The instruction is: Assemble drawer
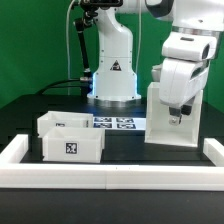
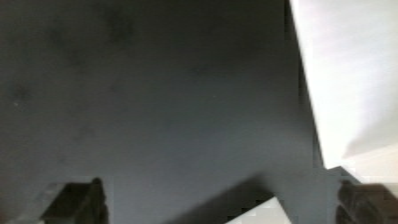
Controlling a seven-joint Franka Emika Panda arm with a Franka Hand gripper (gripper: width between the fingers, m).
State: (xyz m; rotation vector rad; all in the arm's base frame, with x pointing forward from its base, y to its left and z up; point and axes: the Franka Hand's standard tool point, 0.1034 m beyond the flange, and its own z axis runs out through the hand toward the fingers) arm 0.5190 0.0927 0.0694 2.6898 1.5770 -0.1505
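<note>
The tall white casing (image 1: pixel 168 115) stands upright on the black table at the exterior view's right. Two shallow white trays sit at the left: the front tray (image 1: pixel 72 146) shows a square tag, and the back tray (image 1: pixel 58 122) stands just behind it. My gripper (image 1: pixel 178 114) hangs in front of the casing's upper part. In the wrist view my gripper (image 2: pixel 222 205) is open, with both dark fingertips (image 2: pixel 75 202) spread wide. The casing's white wall (image 2: pixel 347 70) lies close to one finger. Nothing is held between the jaws.
The marker board (image 1: pixel 114 122) lies flat on the table behind the trays, by the robot base (image 1: pixel 113 78). A long low white border rail (image 1: pixel 110 176) runs along the front, with raised ends at both sides.
</note>
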